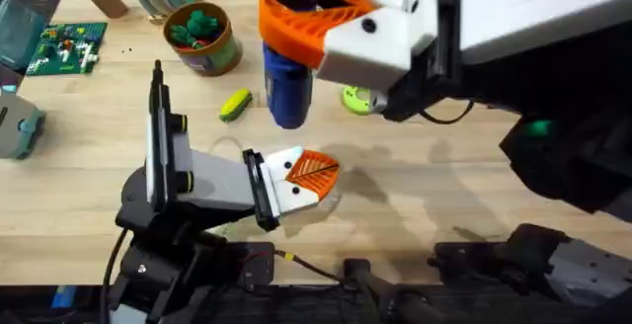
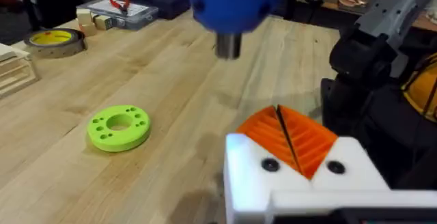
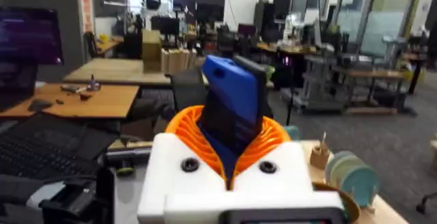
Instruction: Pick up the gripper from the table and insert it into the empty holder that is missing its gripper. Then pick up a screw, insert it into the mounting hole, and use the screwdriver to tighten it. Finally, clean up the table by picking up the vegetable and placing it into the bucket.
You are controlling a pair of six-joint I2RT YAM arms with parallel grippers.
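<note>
My right gripper [image 1: 301,23] hangs high, close under the camera, shut on the blue screwdriver [image 1: 288,89]; the wrist view shows its orange pads [image 3: 263,142] clamped round the blue body [image 3: 232,98]. The screwdriver's dark tip [image 2: 229,45] points down, apart from and beyond my left gripper [image 2: 287,138]. My left gripper [image 1: 308,174] is low over the table, its two orange ribbed fingers shut together in the white holders [image 2: 341,166]; a dark round spot shows on each holder face. The yellow-green vegetable [image 1: 235,104] lies on the table near the bucket [image 1: 204,40].
Dark green toy pieces [image 1: 195,26] fill the bucket. A bright-green ring disc [image 2: 118,127] lies on the table right of the screwdriver. A yellow tape roll [image 2: 54,39] and a clear parts box [image 2: 126,11] sit far off. A green circuit board [image 1: 64,47] lies at the far left.
</note>
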